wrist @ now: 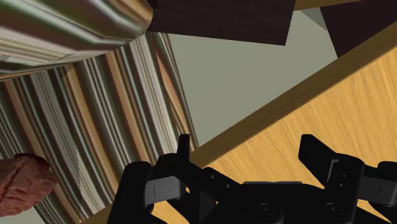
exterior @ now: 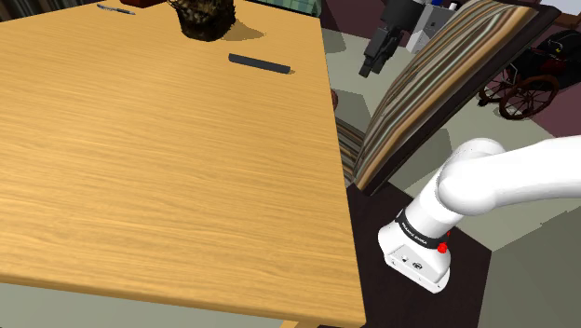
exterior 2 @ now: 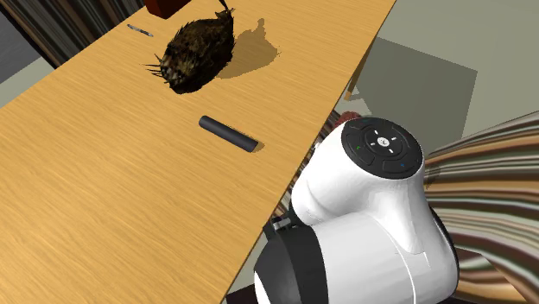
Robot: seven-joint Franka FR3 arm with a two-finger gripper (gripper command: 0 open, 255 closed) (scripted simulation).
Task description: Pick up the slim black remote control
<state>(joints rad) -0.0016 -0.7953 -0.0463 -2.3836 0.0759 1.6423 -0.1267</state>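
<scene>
Over the wood-grain table's (wrist: 356, 95) edge hangs the gripper (wrist: 245, 143), its black fingers (wrist: 318, 159) spread apart and clasping nothing, with ribbed striped fabric (wrist: 95, 127) beside it. Farther along the table lies the remote (exterior: 260, 63), a slim flat black bar. Just beyond it is a shaggy dark clump (exterior: 205, 17), then a thin pen (exterior: 115, 9).

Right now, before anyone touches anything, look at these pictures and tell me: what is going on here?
A white robot arm is meant to pick up the remote but has not yet reached it. The remote lies flat on the wooden table, near its edge and apart from a dark shaggy thing. The gripper is open and holds nothing. It hangs by the table's edge, beside striped upholstery.
</scene>
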